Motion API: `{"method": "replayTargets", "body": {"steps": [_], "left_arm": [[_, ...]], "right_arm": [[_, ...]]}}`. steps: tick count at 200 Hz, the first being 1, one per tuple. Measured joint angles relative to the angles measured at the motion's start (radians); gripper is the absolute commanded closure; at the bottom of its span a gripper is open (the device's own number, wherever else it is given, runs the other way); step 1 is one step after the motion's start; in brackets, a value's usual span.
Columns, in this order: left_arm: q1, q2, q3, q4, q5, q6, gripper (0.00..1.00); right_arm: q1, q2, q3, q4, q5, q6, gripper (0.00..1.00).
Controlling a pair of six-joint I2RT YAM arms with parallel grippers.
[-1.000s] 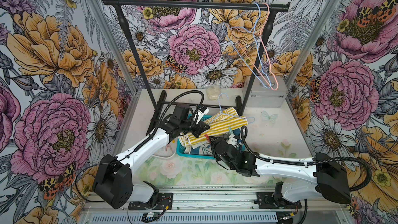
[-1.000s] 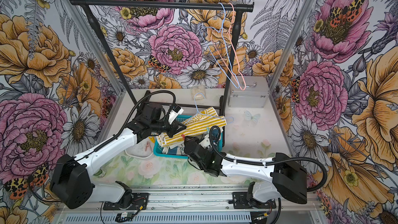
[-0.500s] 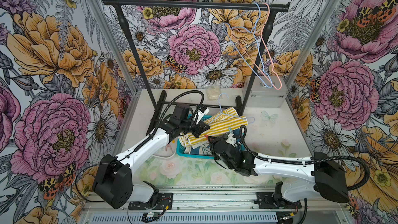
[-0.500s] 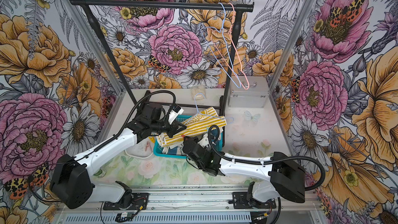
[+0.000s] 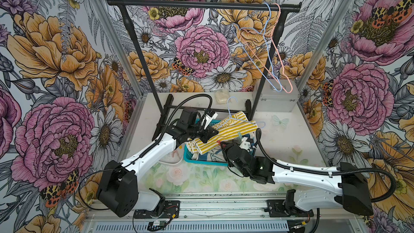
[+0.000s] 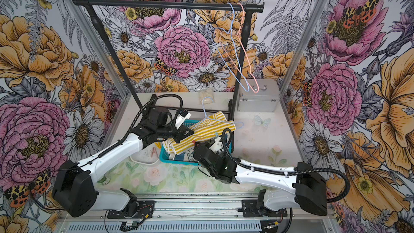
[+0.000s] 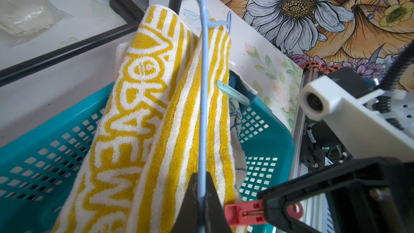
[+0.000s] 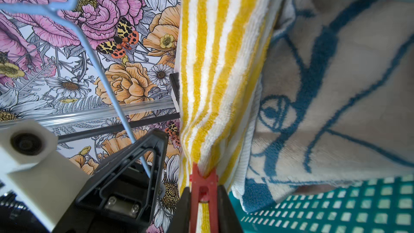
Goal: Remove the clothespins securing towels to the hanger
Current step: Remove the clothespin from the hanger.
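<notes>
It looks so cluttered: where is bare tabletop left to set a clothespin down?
Widest bare patch: tabletop between the basket, the silver case and the right wall. A narrower strip runs between basket and front rail. Crowded: the basket, under towel, hanger and both arms.

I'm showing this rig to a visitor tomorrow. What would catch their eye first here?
The loud floral wallpaper on every wall dominates. In the middle, a yellow-and-white striped towel on a blue hanger is held over a teal basket, with the left gripper shut on the hanger wire and the right gripper shut on a red clothespin at the towel's edge. Behind stands a black rack.
</notes>
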Motion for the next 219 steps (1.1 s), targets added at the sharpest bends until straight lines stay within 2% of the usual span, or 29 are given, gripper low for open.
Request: {"method": "replayTargets", "body": {"steps": [97, 120, 133, 151, 183, 219], "left_arm": [[0.002, 0.032, 0.000, 0.000, 0.000, -0.011, 1.00], [0.002, 0.034, 0.000, 0.000, -0.002, -0.018, 0.55], [0.002, 0.034, 0.000, -0.001, -0.007, -0.027, 0.40], [0.003, 0.027, 0.000, -0.006, -0.024, -0.049, 0.30], [0.016, -0.036, -0.024, -0.018, -0.085, -0.121, 0.19], [0.137, -0.195, -0.068, -0.063, -0.185, -0.215, 0.12]], "right_arm": [[-0.024, -0.138, 0.032, -0.280, -0.076, -0.166, 1.00], [-0.037, -0.108, 0.119, -0.343, -0.094, -0.256, 1.00], [-0.043, -0.075, 0.188, -0.366, -0.103, -0.319, 1.00], [-0.047, -0.028, 0.282, -0.395, -0.111, -0.408, 1.00], [-0.047, 0.035, 0.398, -0.426, -0.123, -0.537, 1.00], [-0.058, 0.124, 0.487, -0.453, -0.161, -0.655, 1.00]]}}
